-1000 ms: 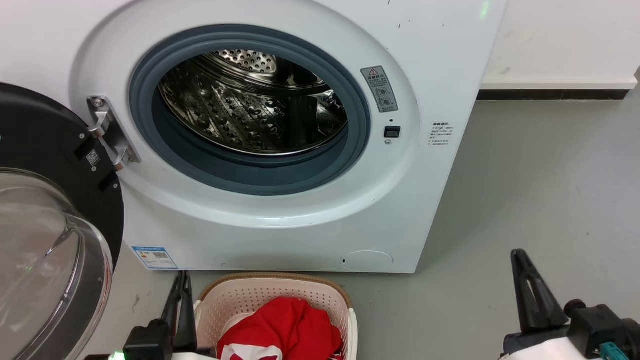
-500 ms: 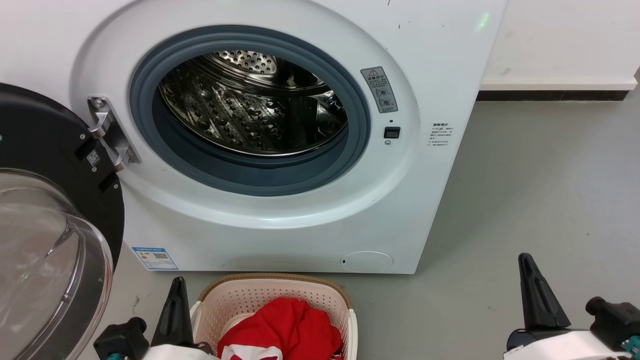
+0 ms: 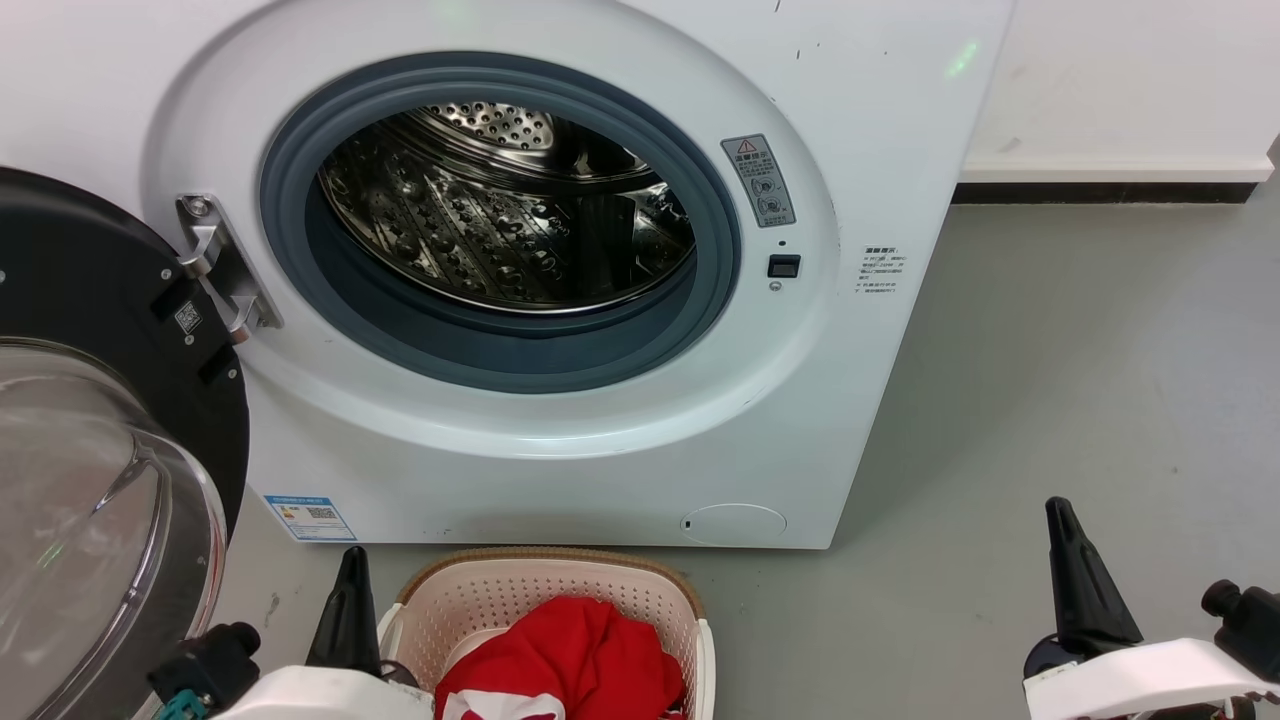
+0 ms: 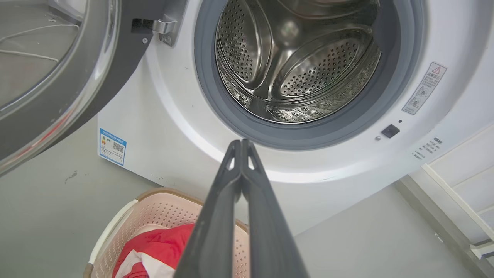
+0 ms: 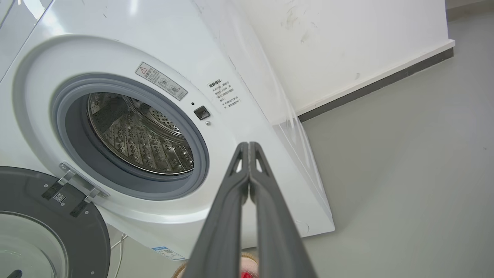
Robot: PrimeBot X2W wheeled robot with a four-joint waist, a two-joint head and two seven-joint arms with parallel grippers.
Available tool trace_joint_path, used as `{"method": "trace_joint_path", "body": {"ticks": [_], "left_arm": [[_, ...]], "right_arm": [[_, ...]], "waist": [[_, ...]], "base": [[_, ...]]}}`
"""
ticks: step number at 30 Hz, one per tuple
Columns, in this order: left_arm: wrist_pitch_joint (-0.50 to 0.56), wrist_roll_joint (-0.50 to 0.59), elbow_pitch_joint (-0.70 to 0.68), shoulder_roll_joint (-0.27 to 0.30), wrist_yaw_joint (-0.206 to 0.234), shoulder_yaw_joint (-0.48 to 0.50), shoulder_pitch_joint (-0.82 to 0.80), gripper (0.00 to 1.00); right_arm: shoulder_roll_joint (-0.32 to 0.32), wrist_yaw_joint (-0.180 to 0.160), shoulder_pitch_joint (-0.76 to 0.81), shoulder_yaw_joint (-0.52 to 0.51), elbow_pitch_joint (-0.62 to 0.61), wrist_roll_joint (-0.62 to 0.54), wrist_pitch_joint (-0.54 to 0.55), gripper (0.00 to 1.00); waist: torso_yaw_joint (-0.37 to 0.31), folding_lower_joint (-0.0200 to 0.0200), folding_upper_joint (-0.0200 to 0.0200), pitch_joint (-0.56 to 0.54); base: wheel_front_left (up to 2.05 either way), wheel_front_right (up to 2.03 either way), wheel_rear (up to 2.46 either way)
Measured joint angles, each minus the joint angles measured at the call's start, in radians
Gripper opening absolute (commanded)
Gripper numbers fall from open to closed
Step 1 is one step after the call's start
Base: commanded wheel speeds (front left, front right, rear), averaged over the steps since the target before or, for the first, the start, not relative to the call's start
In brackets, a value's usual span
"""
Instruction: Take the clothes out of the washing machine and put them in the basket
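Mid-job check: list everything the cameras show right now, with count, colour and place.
washing machine: one, white, ahead on the floor
drum: one, steel, no clothes visible inside
door: one, black rim with glass, swung open at left
basket: one, cream with brown rim, on the floor before the machine
clothes: red with white, count unclear, in the basket
floor: grey
wall: white with dark baseboard, right of the machine
left end effector: one, dark, shut, left of the basket
right end effector: one, dark, shut, over the floor at right
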Motion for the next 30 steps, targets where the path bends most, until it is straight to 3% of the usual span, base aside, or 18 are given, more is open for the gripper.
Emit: {"method": "trace_joint_path", "body": {"ticks": [30], "left_arm": [[0.090, -0.428, 0.046, 0.011, -0.053, 0.028, -0.070, 0.00]], "right_arm": [[-0.011, 0.000, -0.059, -0.017, 0.060, 0.433, 0.091, 0.00]], "waist": [[0.000, 0.0000, 0.0000, -0.005]], "base": [[0.00, 0.00, 0.00]]}}
